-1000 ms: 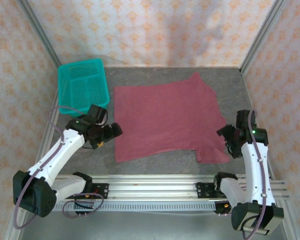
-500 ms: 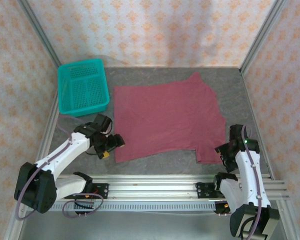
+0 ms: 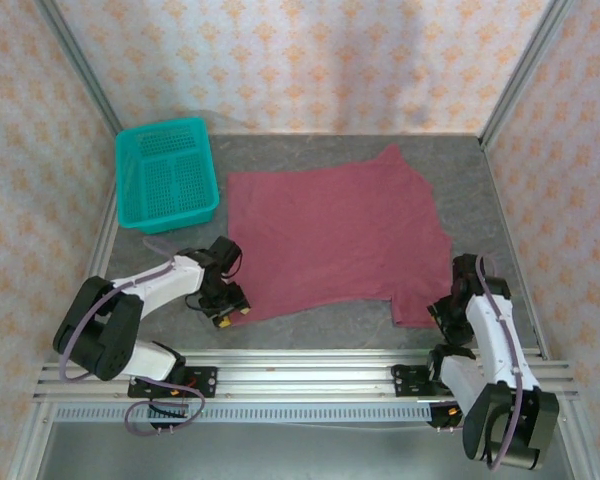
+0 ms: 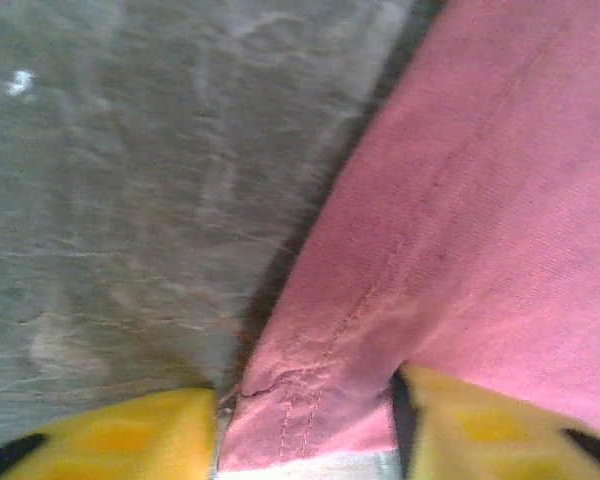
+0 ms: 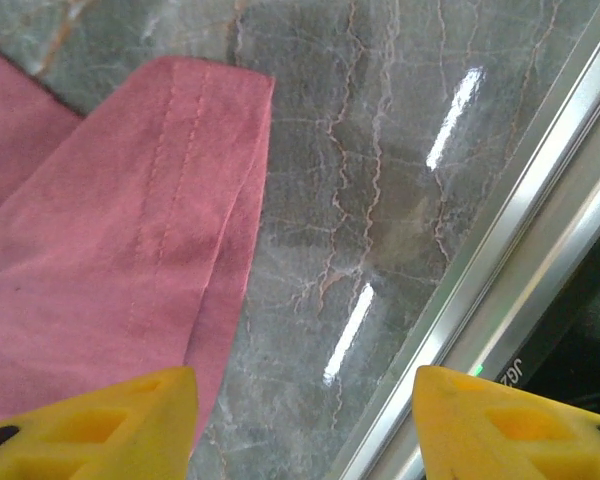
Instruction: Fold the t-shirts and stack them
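Maroon t-shirt (image 3: 330,235) lies flat on the surface (image 3: 450,160), its hem corner between the spread left fingers (image 4: 130,430) and its sleeve edge beneath one of the spread right fingers (image 5: 90,420), so both should sink, pinch cloth alone, then lift together.

I'm seeing a teal mesh basket (image 3: 166,175) sitting at the far-left corner of the grey marbled table (image 3: 320,150), just beside the left frame post (image 3: 75,65). Aluminium rails (image 3: 310,375) are running along the near edge. Patterned peach walls (image 3: 310,60) are closing in three sides. Light is glaring off the tabletop in the right wrist view.
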Available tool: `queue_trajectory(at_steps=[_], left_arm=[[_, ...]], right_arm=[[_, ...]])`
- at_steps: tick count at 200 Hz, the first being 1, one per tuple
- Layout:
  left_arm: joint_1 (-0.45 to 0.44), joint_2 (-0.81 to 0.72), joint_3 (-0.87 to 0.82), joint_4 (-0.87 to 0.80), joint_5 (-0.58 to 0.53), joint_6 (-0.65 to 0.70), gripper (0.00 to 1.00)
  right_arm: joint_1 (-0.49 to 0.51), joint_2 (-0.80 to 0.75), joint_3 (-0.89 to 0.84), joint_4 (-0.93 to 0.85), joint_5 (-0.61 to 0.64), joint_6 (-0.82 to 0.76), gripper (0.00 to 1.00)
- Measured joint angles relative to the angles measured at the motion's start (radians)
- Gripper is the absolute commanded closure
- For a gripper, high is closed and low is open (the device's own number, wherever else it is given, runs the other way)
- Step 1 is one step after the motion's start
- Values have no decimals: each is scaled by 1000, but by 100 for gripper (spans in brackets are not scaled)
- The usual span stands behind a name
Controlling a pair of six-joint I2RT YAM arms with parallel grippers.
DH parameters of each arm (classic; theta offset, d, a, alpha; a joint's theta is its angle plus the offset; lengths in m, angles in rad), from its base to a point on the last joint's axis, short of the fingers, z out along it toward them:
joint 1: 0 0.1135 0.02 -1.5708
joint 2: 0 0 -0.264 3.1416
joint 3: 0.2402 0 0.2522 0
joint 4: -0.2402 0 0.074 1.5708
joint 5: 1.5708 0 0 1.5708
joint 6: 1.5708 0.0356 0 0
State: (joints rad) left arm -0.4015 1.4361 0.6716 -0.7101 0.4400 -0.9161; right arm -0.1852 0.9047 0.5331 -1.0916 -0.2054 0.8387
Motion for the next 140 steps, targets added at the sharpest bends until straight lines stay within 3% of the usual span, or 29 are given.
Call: queue_trajectory(at_steps=[35,77,140], left_arm=[[0,45,40,-38,-6,7,86],[3,69,68,-70,-10,24,90],[25,80,80,-81,6,47,93]], right_arm=[[0,86,-10,51,0,11,45],[0,168,-10,112,0,19,53],[0,246,-6,203,-8,33,86]])
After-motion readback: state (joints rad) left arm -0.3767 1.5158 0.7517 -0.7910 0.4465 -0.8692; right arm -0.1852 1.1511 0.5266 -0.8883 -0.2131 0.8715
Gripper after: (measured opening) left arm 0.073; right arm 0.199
